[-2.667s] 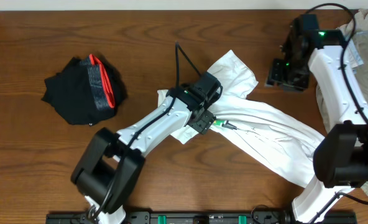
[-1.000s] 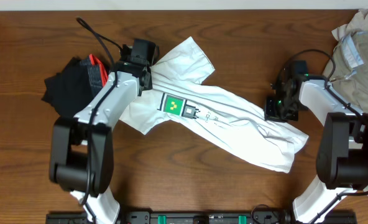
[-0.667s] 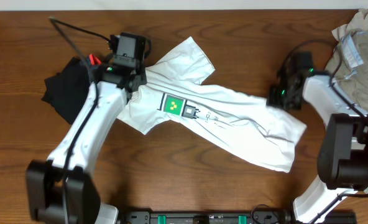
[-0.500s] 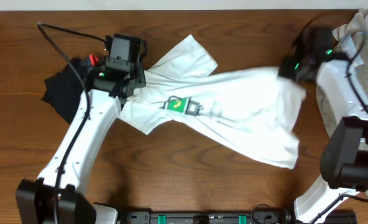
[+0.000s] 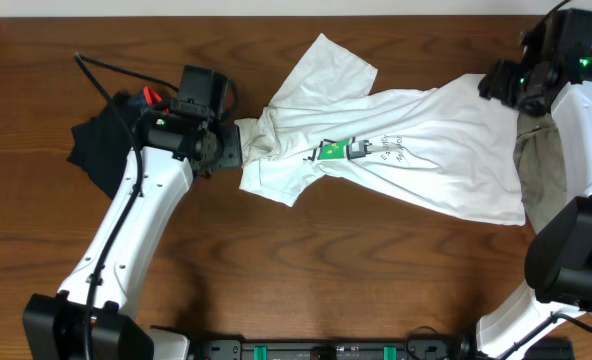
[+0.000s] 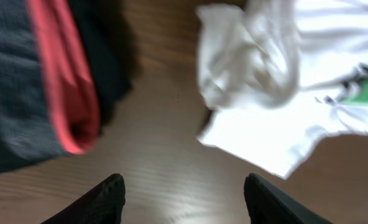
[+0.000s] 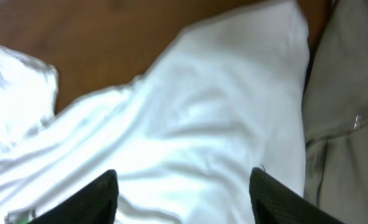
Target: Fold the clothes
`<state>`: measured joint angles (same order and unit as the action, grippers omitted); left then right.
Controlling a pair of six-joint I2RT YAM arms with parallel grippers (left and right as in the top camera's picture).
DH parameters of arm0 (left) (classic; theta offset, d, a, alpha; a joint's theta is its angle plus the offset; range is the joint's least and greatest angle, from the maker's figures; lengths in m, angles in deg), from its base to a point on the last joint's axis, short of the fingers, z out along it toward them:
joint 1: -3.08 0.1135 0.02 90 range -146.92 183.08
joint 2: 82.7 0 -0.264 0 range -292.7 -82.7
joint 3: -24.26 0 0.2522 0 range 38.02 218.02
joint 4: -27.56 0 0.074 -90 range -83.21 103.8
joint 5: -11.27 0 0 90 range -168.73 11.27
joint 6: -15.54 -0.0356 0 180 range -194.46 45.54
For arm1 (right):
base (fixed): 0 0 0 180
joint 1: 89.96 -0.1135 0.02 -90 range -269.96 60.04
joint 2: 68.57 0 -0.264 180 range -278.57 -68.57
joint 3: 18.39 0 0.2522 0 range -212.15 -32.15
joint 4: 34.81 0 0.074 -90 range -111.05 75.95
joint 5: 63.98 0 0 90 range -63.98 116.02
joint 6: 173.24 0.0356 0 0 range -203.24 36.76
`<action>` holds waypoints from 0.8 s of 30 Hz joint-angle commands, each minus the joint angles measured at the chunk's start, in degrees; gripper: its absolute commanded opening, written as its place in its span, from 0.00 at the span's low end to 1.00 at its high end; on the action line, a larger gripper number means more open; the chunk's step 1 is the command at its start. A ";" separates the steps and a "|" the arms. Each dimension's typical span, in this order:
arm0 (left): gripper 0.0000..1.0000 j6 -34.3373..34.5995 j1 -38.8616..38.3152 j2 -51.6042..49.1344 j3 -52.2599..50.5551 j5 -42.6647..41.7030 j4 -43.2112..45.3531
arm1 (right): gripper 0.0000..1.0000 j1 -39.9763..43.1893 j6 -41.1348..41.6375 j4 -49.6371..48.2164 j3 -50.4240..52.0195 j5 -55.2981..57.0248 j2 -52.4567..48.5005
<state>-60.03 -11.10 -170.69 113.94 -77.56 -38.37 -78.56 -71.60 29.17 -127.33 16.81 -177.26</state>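
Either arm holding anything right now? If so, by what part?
Nothing held. The left gripper has its fingers apart over the table; the right gripper is open above the white T-shirt, not pinching it.

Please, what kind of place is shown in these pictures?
Probably a robotics lab bench rather than a home. A left arm and a right arm stand at a wooden table that carries only loose clothes: a white T-shirt, a black garment and a khaki garment.
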 commanded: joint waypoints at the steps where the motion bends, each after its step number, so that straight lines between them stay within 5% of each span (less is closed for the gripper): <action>1: 0.64 -3.50 -2.21 -0.04 0.33 -9.51 -1.16 | 0.69 0.09 0.28 5.62 -0.55 -3.26 0.42; 8: 0.64 -8.46 -12.07 -2.62 -6.75 -9.14 4.94 | 0.71 -1.33 -1.49 11.76 -0.55 -7.96 0.42; 13: 0.63 -9.22 -18.45 -8.74 -11.08 -1.20 13.51 | 0.73 -1.99 -1.46 12.94 -0.39 -7.98 0.42; 24: 0.62 -12.87 -20.41 -21.51 -11.15 -0.46 23.23 | 0.74 -2.03 -2.54 16.52 -0.37 -7.69 0.42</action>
<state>-70.48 -31.53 -190.45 103.08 -79.59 -16.38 -80.16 -72.93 45.36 -127.33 9.68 -177.26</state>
